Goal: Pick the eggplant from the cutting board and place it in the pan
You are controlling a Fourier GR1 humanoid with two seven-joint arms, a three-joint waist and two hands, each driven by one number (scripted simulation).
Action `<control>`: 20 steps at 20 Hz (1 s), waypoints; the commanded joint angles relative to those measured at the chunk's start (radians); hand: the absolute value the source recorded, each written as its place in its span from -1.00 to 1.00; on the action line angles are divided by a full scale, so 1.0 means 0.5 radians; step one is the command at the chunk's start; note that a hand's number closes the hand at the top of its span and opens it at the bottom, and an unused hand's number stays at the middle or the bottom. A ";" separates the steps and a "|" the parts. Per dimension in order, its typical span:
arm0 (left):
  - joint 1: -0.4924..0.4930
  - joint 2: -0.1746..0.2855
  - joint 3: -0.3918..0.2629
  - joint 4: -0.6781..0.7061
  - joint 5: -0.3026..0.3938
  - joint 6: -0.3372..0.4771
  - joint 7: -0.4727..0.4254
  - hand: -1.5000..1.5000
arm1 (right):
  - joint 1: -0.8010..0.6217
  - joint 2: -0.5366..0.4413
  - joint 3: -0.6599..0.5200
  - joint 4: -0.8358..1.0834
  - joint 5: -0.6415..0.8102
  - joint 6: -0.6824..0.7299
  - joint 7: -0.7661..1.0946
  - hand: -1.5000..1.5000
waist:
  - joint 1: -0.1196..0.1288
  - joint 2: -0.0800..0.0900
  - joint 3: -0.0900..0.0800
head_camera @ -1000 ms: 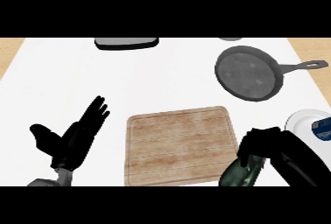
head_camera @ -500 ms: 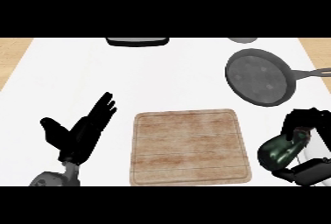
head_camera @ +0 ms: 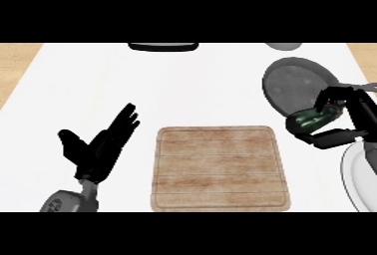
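Observation:
My right hand (head_camera: pixel 344 119) is curled round the dark green eggplant (head_camera: pixel 309 120) and holds it over the near edge of the grey pan (head_camera: pixel 294 84) at the right. The wooden cutting board (head_camera: pixel 219 167) lies bare in the middle, to the left of the eggplant. At the left of the board my left hand (head_camera: pixel 101 145) rests open, fingers pointing up and away.
A white plate (head_camera: pixel 361 174) shows at the right edge, just below my right hand. A dark object (head_camera: pixel 163 47) sits at the counter's far edge, and a grey rounded thing (head_camera: pixel 282 46) lies behind the pan. Wooden floor shows past both counter sides.
My right hand has carried the eggplant from beside the board's lower right corner up and to the right, reaching the pan's near edge. The left hand kept its pose.

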 commanded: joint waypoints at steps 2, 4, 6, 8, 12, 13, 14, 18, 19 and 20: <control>-0.035 -0.050 -0.036 -0.033 -0.034 0.033 0.078 0.00 | -0.298 0.205 -0.198 0.628 0.039 -0.166 -0.232 1.00 | 0.020 0.007 0.003; -0.028 -0.036 -0.036 -0.048 -0.049 0.000 0.035 0.00 | -0.500 0.322 -0.248 0.798 0.036 -0.230 -0.206 1.00 | 0.045 0.013 0.003; -0.023 0.015 0.035 -0.016 0.004 -0.092 -0.004 0.00 | -0.588 0.384 -0.286 1.083 0.060 -0.238 -0.330 1.00 | 0.051 0.017 0.003; -0.101 -0.115 -0.070 -0.010 -0.107 0.077 0.093 0.00 | -0.763 0.333 -0.359 1.233 0.028 -0.140 -0.370 1.00 | 0.051 0.021 0.004; -0.046 -0.127 -0.070 0.010 -0.126 0.041 -0.009 0.00 | -0.885 0.344 -0.419 1.514 0.068 -0.207 -0.546 1.00 | 0.075 0.032 0.005; -0.103 -0.052 0.004 -0.002 -0.033 -0.045 0.055 0.00 | -0.945 0.388 -0.408 1.529 0.085 -0.290 -0.461 1.00 | 0.122 0.050 0.007; -0.098 -0.115 -0.063 0.013 -0.096 -0.004 0.017 0.00 | -0.938 0.332 -0.433 1.582 0.066 -0.191 -0.546 1.00 | 0.112 0.052 0.008; -0.137 -0.052 -0.028 -0.002 -0.064 -0.061 0.065 0.00 | -0.983 0.293 -0.206 1.795 0.327 -0.270 -0.223 -1.00 | 0.157 0.071 0.002; -0.092 -0.083 -0.065 0.001 -0.076 -0.071 0.014 0.00 | -0.991 0.330 -0.183 1.834 0.357 -0.299 -0.209 -1.00 | 0.172 0.074 0.003; -0.154 -0.069 -0.048 -0.059 -0.068 -0.040 0.106 0.00 | -0.950 0.313 -0.170 1.868 0.372 -0.266 -0.255 -1.00 | 0.177 0.079 0.009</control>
